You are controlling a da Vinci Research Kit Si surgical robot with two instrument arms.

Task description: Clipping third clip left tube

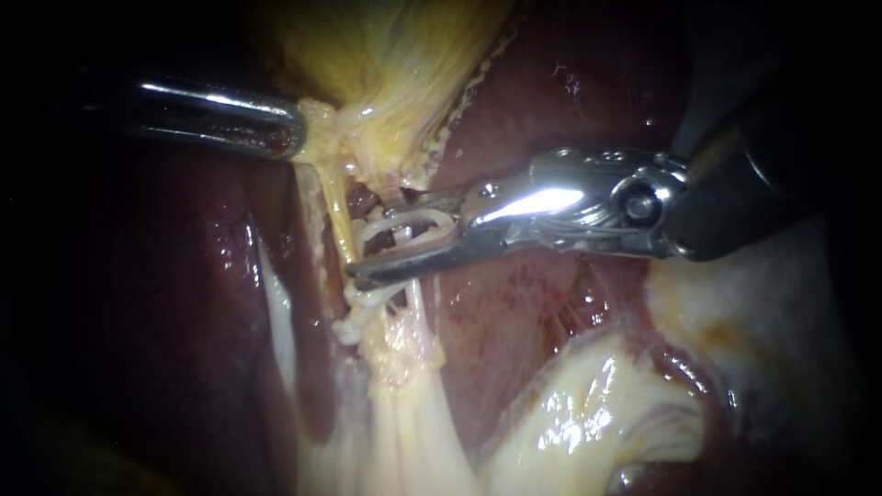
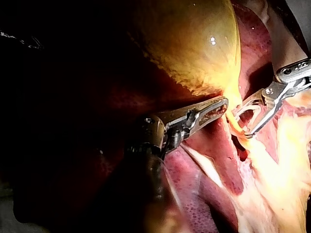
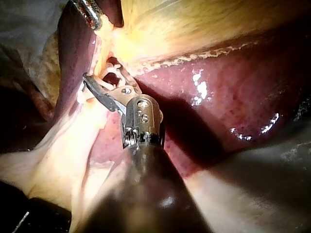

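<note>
- Right instrument (image 1: 386,243): its jaws stand wide apart with an open white clip (image 1: 418,220) held between them, and the tips reach the left tube (image 1: 338,216).
- The clip is not yet squeezed. I cannot tell whether it fully spans the tube. Closing and release remain.
- Just below on the tube sit placed clips (image 1: 360,308).
- Above the tube, the left instrument (image 1: 296,138) is clamped on the gallbladder (image 1: 386,55) neck. The liver (image 1: 570,312) lies behind, and pale strands (image 1: 404,340) crowd the tube.

Centre: right instrument's tool (image 1: 378,244), clip (image 1: 418,220) held between its jaws, closes off the tube (image 1: 336,211) from 3 o'clock.
10 o'clock: left instrument's tool (image 1: 296,133), clamped on gallbladder (image 1: 395,55), blocks.
6 o'clock: fitted clips (image 1: 354,321) crowd tube.
8 o'clock: bare liver (image 1: 165,276), open.
</note>
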